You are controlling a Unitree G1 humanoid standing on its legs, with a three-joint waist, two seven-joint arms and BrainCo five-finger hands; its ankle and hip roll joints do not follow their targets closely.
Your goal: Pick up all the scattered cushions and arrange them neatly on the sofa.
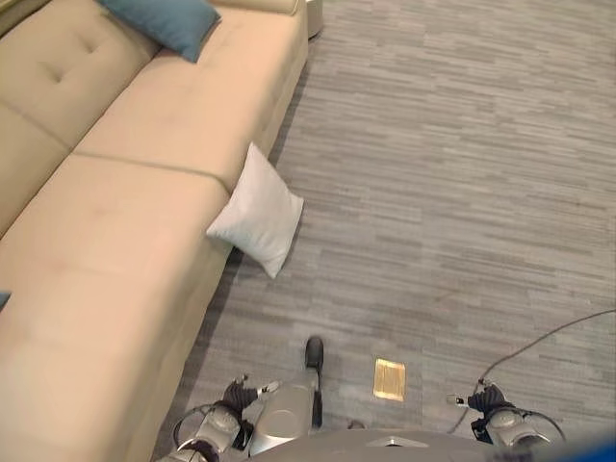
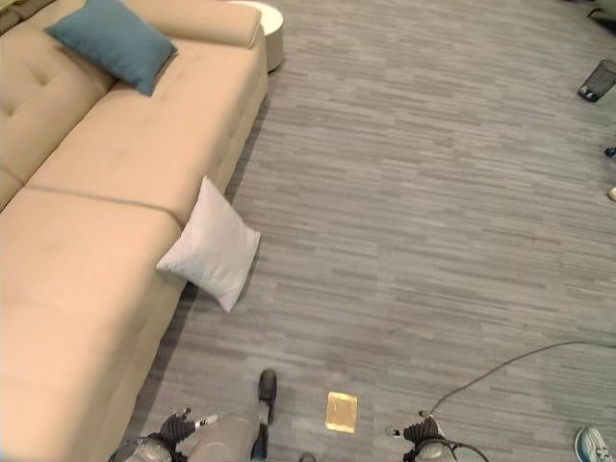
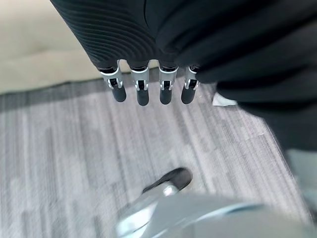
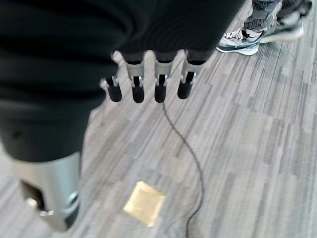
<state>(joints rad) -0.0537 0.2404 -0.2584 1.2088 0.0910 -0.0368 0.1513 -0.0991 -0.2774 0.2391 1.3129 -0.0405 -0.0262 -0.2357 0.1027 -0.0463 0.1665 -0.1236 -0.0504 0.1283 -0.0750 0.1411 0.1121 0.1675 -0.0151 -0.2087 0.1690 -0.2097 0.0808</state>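
Progress: early, by my judgement.
Done: blue cushion [image 2: 114, 42] lies on the far end of the sofa [image 1: 144, 135].
Left: white cushion [image 1: 258, 212] leans on the sofa's front edge, its lower corner down by the floor [image 1: 452, 173].
Hands: left hand [image 3: 143, 87] and right hand [image 4: 148, 84] hang near, fingers straight, empty.

Blue cushion [image 1: 166, 23] cut by top edge; sofa [image 1: 96, 241] runs off left edge.

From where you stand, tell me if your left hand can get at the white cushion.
Probably not yet: the left hand hangs low, and the white cushion leans against the sofa ahead across bare floor.
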